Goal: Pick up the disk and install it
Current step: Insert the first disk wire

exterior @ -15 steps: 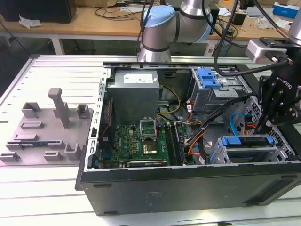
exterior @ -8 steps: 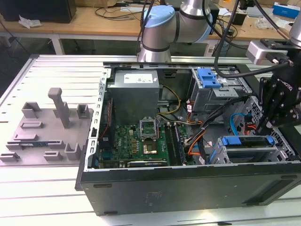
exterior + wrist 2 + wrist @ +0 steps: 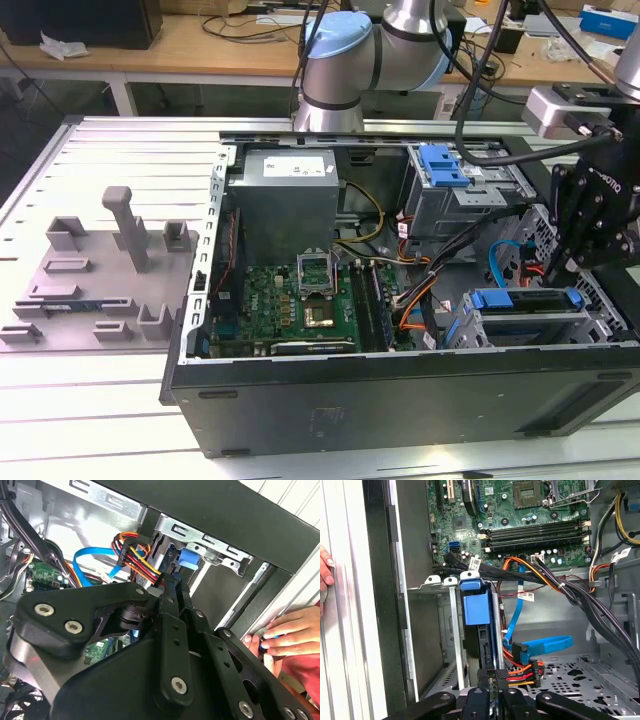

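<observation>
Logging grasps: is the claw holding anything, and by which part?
Most likely yes, by a part that cannot be told: the claw sits at one end of the disk, but contact is hidden.

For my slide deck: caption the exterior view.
Gripper closed at the blue-framed disk inside the open computer case.

Your obstacles: cables [image 3: 525, 669] just beside the disk [image 3: 472, 605]; a hand [image 3: 324, 572] at the case [image 3: 380, 580] edge. Perforated floor [image 3: 580, 680] free.
</observation>
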